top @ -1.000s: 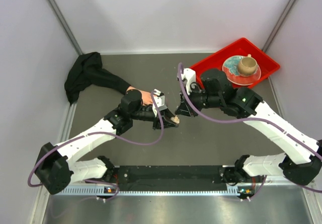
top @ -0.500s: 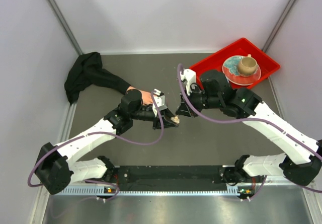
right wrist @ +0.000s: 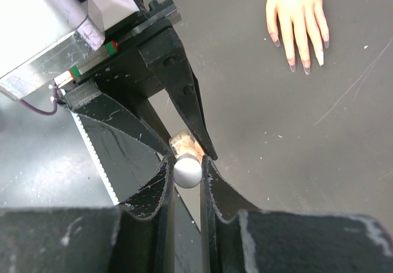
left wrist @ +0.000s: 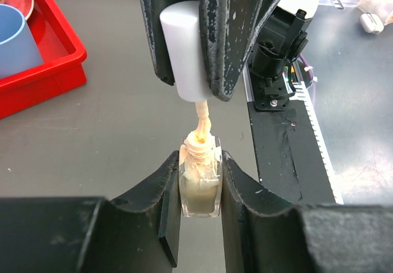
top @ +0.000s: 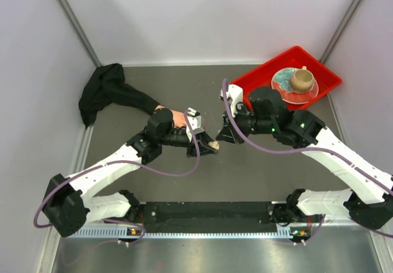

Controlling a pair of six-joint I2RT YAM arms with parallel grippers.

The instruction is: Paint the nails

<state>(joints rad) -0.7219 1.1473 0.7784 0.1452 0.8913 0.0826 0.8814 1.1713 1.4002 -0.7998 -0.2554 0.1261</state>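
Our left gripper [left wrist: 199, 162] grips the bottle [left wrist: 199, 194] steady; our right gripper [right wrist: 187, 162] pinches its cap [left wrist: 182, 46]. The brush [left wrist: 201, 119] looks loaded, ready for the nails [right wrist: 306, 69].

White arm links [top: 104, 169], black joints [top: 161, 126], looping purple cables [top: 184, 173], scuffed black fingers [left wrist: 239, 34] (pale-flecked)

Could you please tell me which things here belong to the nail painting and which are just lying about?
For the job: mannequin hand; its nails; polish bottle, gripped by the left claw; white brush cap, gripped by the right claw.
Lying about: red tray; plate and tan cup in it.
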